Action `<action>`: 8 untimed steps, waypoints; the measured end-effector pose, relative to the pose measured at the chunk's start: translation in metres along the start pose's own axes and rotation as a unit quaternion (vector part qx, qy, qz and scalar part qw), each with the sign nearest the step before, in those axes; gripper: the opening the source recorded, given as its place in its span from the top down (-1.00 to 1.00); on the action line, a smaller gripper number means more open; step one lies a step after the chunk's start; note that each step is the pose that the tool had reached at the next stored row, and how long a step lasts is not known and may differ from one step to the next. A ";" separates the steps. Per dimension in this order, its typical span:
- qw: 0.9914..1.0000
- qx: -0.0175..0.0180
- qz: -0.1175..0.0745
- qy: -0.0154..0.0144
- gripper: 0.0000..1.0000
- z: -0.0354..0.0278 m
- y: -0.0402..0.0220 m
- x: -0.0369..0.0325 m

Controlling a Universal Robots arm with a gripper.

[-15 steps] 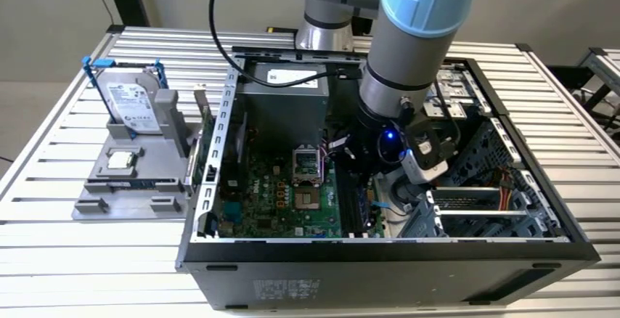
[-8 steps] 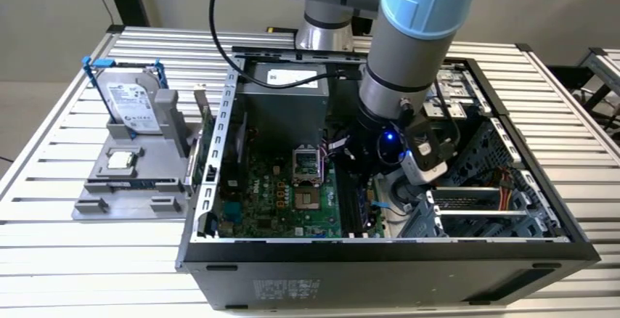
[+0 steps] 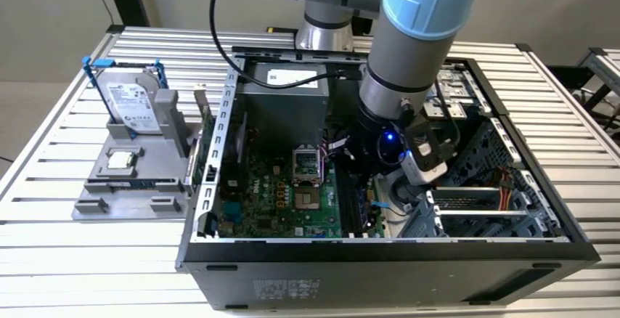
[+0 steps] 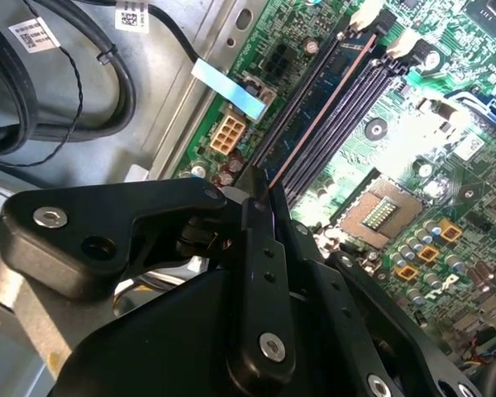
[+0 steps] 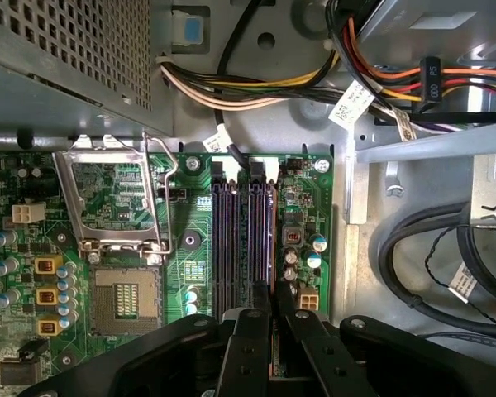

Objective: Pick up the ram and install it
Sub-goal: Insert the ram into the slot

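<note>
Your gripper [image 4: 260,194] is clamping the ram [image 4: 318,112] edge-on in the slot nearest the motherboard's [image 5: 190,265] edge; pickup is done, full seating and latching unconfirmed.

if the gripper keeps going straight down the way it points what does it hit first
Most likely the memory slots on the motherboard: the gripper, shut on the ram, sits right over them, though depth is unclear.

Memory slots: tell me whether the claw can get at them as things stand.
Probably yes. The claw hangs right over the memory slots, shut on the ram lying along one slot; the black cables lie off to the side.
</note>
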State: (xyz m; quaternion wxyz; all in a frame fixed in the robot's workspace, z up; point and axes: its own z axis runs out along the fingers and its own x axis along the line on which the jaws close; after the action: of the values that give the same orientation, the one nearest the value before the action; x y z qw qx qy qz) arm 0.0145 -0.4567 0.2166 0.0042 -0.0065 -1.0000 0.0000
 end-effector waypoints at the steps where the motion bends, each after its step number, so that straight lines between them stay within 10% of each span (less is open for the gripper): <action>1: 1.000 0.000 0.000 0.000 1.00 0.0000 0.0000 -0.0004; 8: 1.000 0.000 0.000 0.000 1.00 0.0000 -0.0001 -0.0024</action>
State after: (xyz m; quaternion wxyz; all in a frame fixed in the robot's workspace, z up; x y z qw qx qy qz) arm 0.0170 -0.4569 0.2165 0.0045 -0.0068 -1.0000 0.0000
